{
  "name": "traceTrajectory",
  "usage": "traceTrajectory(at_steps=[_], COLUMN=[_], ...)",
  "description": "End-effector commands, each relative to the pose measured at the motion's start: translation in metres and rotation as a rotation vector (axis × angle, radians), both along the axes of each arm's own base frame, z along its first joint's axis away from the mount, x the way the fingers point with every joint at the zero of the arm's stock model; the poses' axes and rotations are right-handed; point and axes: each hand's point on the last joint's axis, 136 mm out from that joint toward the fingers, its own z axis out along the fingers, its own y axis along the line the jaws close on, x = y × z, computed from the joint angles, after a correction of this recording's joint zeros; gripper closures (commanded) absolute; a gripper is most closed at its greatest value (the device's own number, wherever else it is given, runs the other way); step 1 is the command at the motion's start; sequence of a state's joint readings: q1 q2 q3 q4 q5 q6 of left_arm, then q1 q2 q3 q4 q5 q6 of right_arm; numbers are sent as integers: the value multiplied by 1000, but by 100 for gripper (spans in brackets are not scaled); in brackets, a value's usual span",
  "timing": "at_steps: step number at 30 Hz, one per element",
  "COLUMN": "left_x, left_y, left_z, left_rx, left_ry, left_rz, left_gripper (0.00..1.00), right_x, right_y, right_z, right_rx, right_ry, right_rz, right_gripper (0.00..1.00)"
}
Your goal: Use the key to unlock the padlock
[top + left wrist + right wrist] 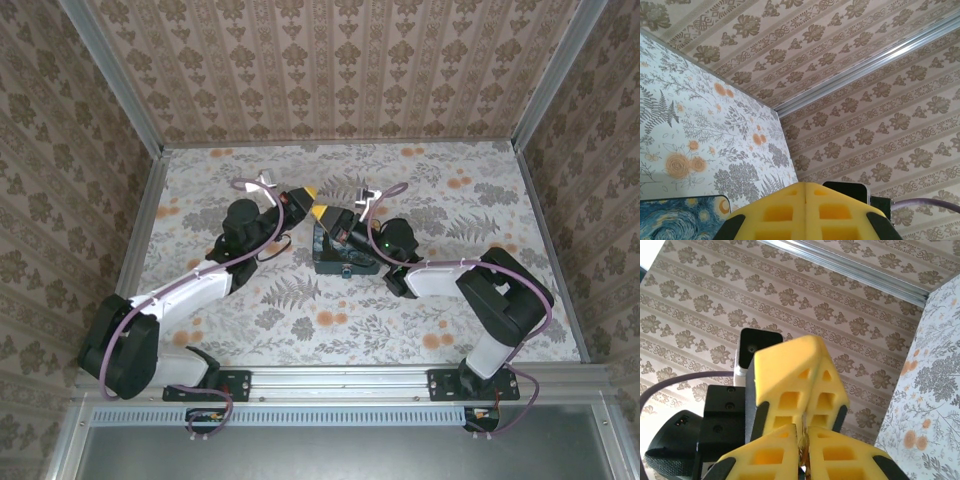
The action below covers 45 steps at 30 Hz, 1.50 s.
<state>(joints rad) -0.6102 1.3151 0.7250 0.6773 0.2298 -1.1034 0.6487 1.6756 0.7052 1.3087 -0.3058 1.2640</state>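
The left gripper (309, 192) hangs over the flower-printed table cover (450, 310), its 2 yellow ribbed fingers (785, 212) clenched flat against each other with nothing visible between them. The right gripper (325, 213) points toward it from the other side, so the 2 yellow tips sit just beside each other above the far-left corner of the dark-blue swirly-print box (335, 262).

In the right wrist view, the right gripper's pads are pressed almost together on a thin brownish metal sliver in their seam, the key (802, 454). The left gripper's fingers rise directly behind it and block only a small part of the wall from that camera.

From above, the right arm's black wrist (395, 240) lies across the box and hides much of its top. A tiny blue-teal speck at the box's near edge may be the padlock (345, 269). It is too small to make out a shackle, and I cannot tell whether it hangs from the box or rests on it.

In the left wrist view, 1 rounded corner of the box shows at the lower left, beside the left fingers.

Patterned beige wallpaper (330, 70) covers the 3 walls, with silver metal rails (150, 220) along the corners. Purple cables (215, 270) run along both arms.
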Motion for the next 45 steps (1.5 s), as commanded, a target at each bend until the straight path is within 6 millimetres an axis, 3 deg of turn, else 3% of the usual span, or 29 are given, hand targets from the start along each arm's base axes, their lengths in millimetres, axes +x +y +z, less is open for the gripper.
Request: traceTrajectory(at_steps=[1, 4, 15, 19, 22, 24, 31, 39, 45], left_x=[-6, -6, -6, -6, -8, -11, -38, -73, -92], left_y=[3, 4, 5, 14, 28, 38, 59, 78, 78], left_z=[19, 19, 21, 23, 21, 16, -18, -75, -113], left_rx=[-20, -22, -21, -16, -9, 5, 117, 247, 296], left_ry=[-63, -62, -63, -62, -55, -35, 22, 109, 164], left_rz=[5, 9, 17, 43, 74, 86, 70, 47, -3], left_gripper=[100, 100, 98, 56, 36, 30, 15, 11, 10], right_x=[6, 7, 4, 0, -3, -5, -14, -35, -36], right_y=[-6, -6, -7, -14, -22, -26, -42, -52, -56], right_z=[-5, -7, -7, -9, -10, -11, -14, 0, -5], right_rx=[11, 9, -2, -19, -27, -32, -64, -120, -150], right_ry=[8, 14, 1, -12, -16, -17, -40, -167, -172], right_rz=[-32, -34, -22, -25, -28, -27, 1, 84, 97], right_gripper=[94, 100, 100, 100, 100, 100, 100, 100, 100])
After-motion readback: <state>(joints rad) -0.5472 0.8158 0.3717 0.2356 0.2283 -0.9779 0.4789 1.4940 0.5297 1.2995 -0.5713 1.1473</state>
